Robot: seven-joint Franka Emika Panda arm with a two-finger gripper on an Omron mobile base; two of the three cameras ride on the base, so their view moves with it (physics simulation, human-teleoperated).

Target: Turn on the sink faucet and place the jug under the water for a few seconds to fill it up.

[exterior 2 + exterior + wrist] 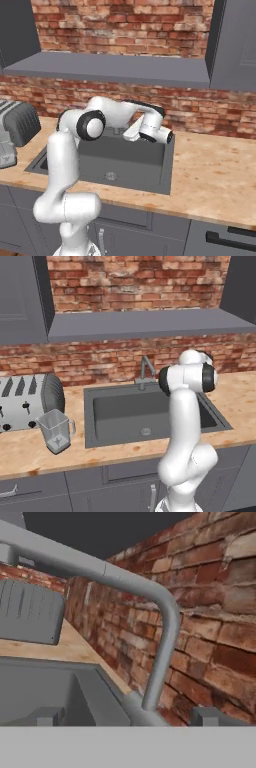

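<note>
**A:** End effector [128, 716] first: your jaws stand wide apart with nothing between them, close up on the faucet [162, 637] by the brick wall [210, 612].

**B:** And the bigger things?

**A:** You've got the table [235, 396], then the sink [150, 416] set into it, dry, no stream running. Left of it sits the toaster [25, 401], and just in front of that, the jug [56, 431], upright, well apart from your hand.

**B:** How will they handle?

**A:** I'd judge the faucet rigid; push its small side lever, not the spout. The jug looks light, stiff, likely slick. Take it by the side handle or rim, and expect it heavier once filled.
</note>
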